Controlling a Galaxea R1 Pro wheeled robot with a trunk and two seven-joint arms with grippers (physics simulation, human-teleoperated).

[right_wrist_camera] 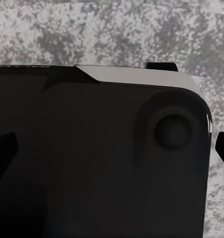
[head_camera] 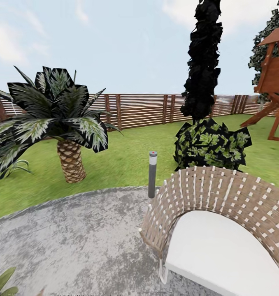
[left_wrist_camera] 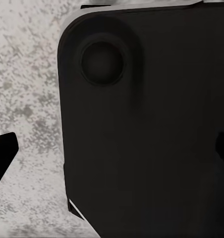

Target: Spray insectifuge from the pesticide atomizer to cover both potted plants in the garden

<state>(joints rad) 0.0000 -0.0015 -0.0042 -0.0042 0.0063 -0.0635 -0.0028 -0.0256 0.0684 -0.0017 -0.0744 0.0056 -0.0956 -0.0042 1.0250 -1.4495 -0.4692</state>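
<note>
I face the garden, with its green lawn (head_camera: 127,160) and round grey stone patio (head_camera: 73,238). The pesticide atomizer is out of view. A few pointed pale-green leaf tips (head_camera: 1,283) poke in at the patio's near left corner; I cannot tell whether they belong to a potted plant. In each wrist view a black panel of my own body hangs over the mottled stone. My left gripper (left_wrist_camera: 112,156) and my right gripper (right_wrist_camera: 112,151) each have dark fingertips far apart at the picture's edges, open, with nothing held.
A woven chair (head_camera: 222,213) with a white seat stands close at the right. A grey lamp post (head_camera: 152,174) rises at the patio's edge, a thick-trunked palm (head_camera: 69,156) at the left, a round dark bush (head_camera: 211,144) behind the chair. A slat fence (head_camera: 139,109) rings the lawn.
</note>
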